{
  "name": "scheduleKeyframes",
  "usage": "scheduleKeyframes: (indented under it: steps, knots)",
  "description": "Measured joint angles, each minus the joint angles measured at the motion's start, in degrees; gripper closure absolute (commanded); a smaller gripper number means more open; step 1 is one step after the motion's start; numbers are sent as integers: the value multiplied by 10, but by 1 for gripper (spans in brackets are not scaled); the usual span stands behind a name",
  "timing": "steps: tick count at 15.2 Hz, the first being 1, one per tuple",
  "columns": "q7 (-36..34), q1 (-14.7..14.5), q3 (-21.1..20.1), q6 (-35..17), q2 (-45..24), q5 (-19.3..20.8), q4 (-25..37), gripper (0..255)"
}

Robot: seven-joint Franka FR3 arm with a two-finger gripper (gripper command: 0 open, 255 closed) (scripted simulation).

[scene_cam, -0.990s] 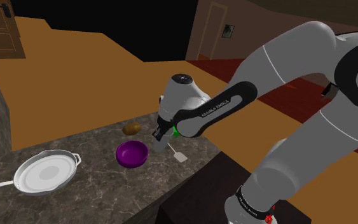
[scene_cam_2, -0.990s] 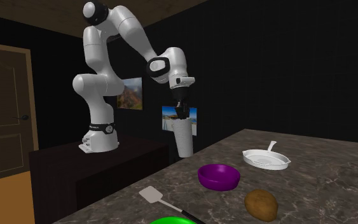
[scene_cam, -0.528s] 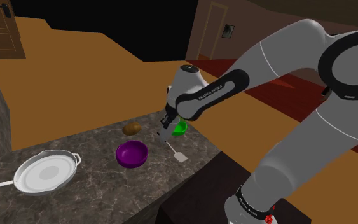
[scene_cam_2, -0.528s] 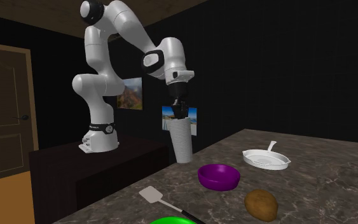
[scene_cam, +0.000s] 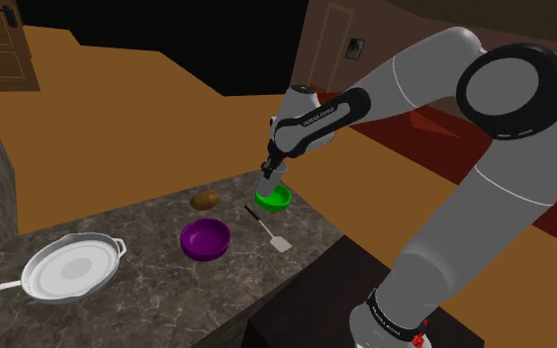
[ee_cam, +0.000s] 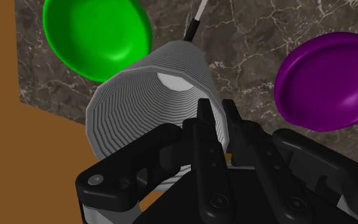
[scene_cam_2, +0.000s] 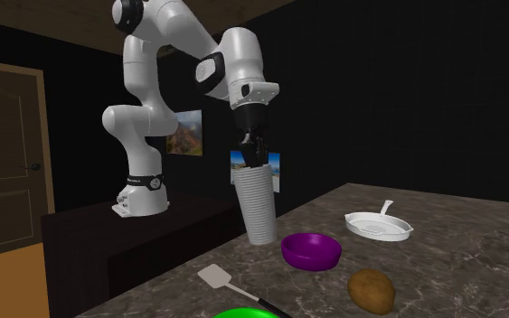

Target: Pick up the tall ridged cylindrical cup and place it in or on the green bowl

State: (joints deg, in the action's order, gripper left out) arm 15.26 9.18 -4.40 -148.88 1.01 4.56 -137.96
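Shoulder view: hand [scene_cam: 269, 170] is clamped on the ridged cup [scene_cam: 266, 186]. The cup hangs clear of the counter [scene_cam: 147, 297], near the green bowl [scene_cam: 278, 199] at the counter's far corner. The spatula [scene_cam: 271, 235] lies just beside that bowl and the purple bowl [scene_cam: 205, 239] is near. Potato [scene_cam: 204, 199] and pan [scene_cam: 70, 265] are out of the way.

Second exterior view: the cup [scene_cam_2: 259, 206] hangs below the hand [scene_cam_2: 252, 149], held at the top rim. It is slightly tilted, with its base swung toward this view's right. It reads as airborne, not resting. The green bowl's rim [scene_cam_2: 243, 313] pokes in at the bottom edge.

Wrist view: one finger [ee_cam: 204, 124] sits inside the cup's mouth and the other outside, pinching the wall only. The green bowl [ee_cam: 95, 35] lies beyond the cup and looks offset from the cup's axis. The purple bowl [ee_cam: 330, 79] sits off to the other side.

My read is that this is the transport/lower step.
- Put the cup's base, not the hand, over the bowl's centre before descending.
- Go down slowly, since a rim pinch lets a tall cup swing.
- Open only once the base touches the bowl floor; on a curved floor the cup may tip.
- Back straight up so the inner finger doesn't drag the rim.
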Motion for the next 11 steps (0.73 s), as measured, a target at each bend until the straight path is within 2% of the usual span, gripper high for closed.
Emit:
scheduleKeyframes:
  steps: [6, 11]
  knots:
    - [84, 33, 31, 31, -52, -24, 86, 255]
    - [149, 64, 48, 72, -124, -46, 199, 255]
